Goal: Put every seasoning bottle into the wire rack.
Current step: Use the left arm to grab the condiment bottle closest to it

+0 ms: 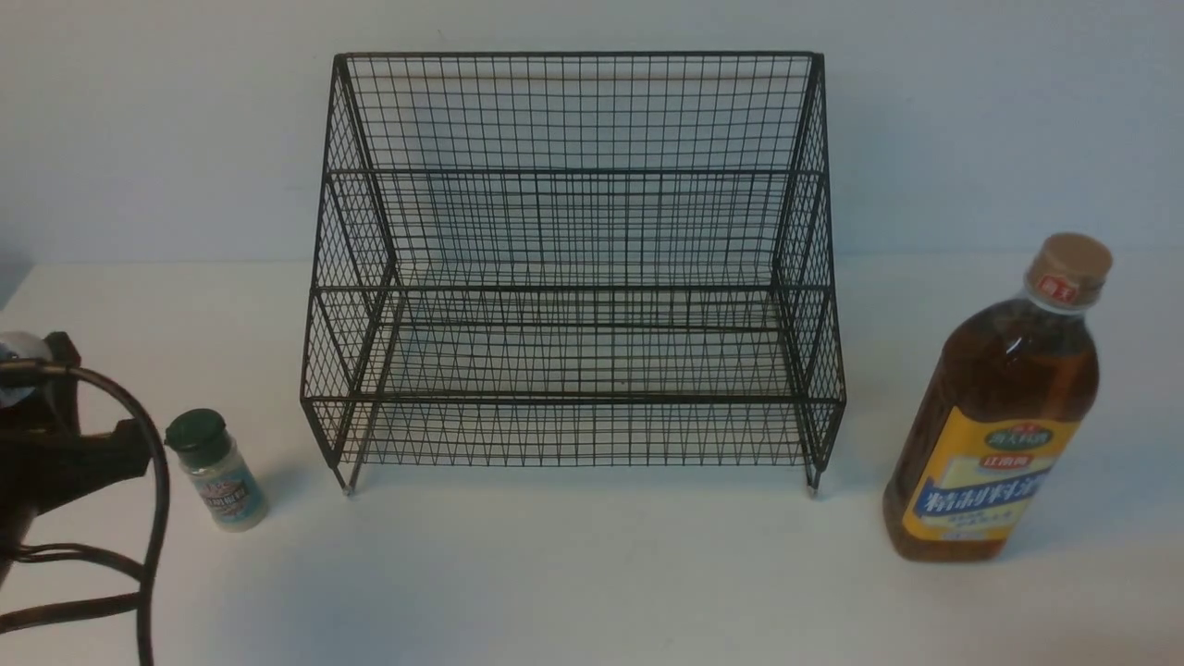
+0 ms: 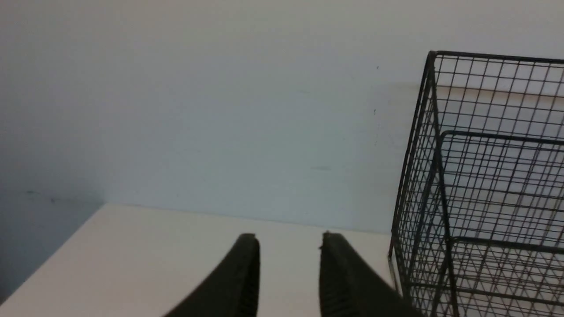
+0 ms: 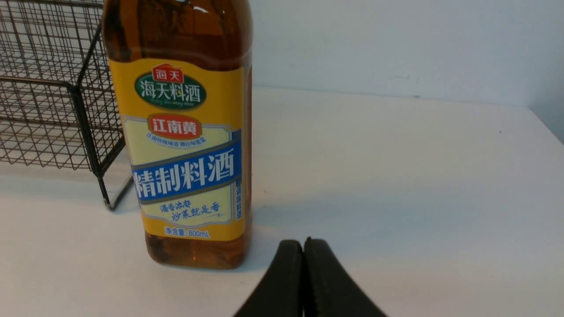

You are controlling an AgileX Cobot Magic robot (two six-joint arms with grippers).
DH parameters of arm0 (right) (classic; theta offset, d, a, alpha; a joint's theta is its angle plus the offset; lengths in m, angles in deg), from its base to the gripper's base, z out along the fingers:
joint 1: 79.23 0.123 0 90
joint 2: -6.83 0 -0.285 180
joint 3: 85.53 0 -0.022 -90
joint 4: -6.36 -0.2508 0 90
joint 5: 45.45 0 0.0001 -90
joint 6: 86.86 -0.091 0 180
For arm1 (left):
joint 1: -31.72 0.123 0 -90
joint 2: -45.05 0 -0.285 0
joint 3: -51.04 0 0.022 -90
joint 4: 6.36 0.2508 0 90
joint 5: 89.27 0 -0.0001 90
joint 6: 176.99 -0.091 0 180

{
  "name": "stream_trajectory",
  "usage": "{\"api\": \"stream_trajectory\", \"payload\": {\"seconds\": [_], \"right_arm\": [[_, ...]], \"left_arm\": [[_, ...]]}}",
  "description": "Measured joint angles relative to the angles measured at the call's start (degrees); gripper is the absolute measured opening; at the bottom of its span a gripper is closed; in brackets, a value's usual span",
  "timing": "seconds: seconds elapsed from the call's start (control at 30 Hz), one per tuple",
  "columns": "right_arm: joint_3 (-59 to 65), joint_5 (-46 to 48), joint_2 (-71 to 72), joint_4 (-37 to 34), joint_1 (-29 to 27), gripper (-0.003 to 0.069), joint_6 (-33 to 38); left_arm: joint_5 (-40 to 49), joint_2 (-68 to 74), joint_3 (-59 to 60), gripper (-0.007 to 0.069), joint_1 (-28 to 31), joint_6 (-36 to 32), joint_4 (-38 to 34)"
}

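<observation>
Cable (image 1: 166, 499) nr shaker jar (image 1: 217, 472); wire rack (image 1: 573, 277) btwn it & tall bottle (image 1: 999, 416).

Left arm (image 1: 55, 453), front view: a black, blocky housing at the frame's edge, with a pale rounded part (image 1: 14, 356) at its top. A thick black cable (image 1: 163, 481) arcs off the housing in a loop, and thinner dark leads (image 1: 83, 553) run below it. Left gripper (image 2: 289, 240), wrist view: two matte black fingers (image 2: 244, 281), broad at the base, tapering to blunt tips, finely ribbed on the inner faces. Right gripper (image 3: 304, 242), wrist view: the same black, tapered form with smooth outer surfaces.
</observation>
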Motion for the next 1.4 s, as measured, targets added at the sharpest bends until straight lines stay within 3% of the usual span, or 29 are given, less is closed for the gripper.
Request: {"api": "stream_trajectory", "payload": {"seconds": [0.23, 0.37, 0.63, 1.4], "right_arm": [[0.0, 0.0, 0.0, 0.0, 0.0, -0.0015, 0.0], [0.0, 0.0, 0.0, 0.0, 0.0, -0.0015, 0.0], [0.0, 0.0, 0.0, 0.0, 0.0, -0.0015, 0.0], [0.0, 0.0, 0.0, 0.0, 0.0, -0.0015, 0.0]], "left_arm": [[-8.8, 10.6, -0.1, 0.0480, 0.0, 5.8, 4.2], [-12.7, 15.7, -0.1, 0.0539, 0.0, 6.3, 7.0], [-17.6, 22.7, -0.4, 0.0554, 0.0, 6.3, 6.9], [-20.6, 38.3, -3.1, 0.0554, 0.0, 6.4, 5.4]]}}
